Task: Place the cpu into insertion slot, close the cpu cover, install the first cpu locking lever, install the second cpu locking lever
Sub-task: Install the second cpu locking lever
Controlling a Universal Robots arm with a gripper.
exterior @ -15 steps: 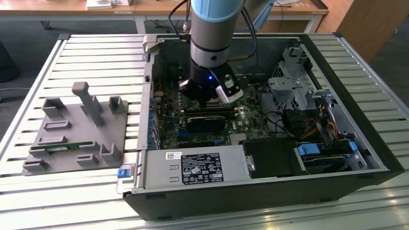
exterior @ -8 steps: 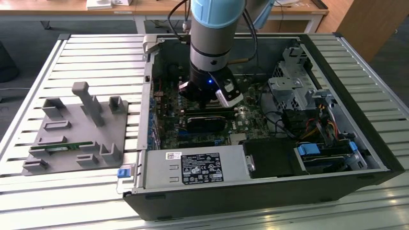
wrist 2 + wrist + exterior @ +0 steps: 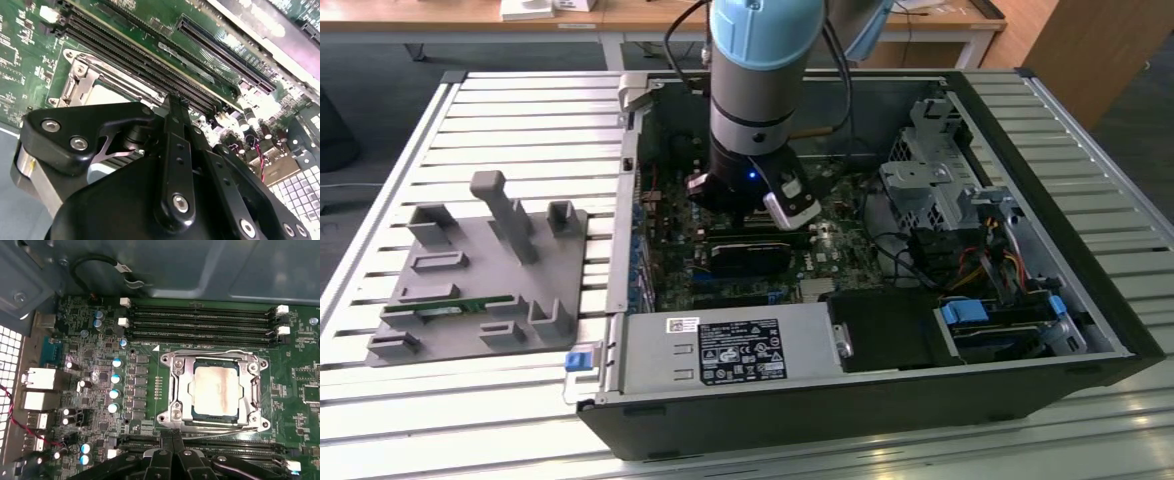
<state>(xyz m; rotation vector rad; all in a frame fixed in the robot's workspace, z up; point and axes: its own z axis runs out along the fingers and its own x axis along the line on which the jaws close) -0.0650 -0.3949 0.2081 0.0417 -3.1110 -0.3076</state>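
Arm lowered into the open computer case, pincer over the motherboard.

The cpu sat in its socket with the cpu cover folded down around it. The pincer, fingers pressed together and holding nothing, hung just beside the cover's edge, near the memory slots.

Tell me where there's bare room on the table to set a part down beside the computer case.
Free: slatted table beyond the grey fixture tray, and the strip before it at the table's near edge. Crowded: inside the computer case, where the arm hangs over the motherboard, and around the cpu under its cpu cover.
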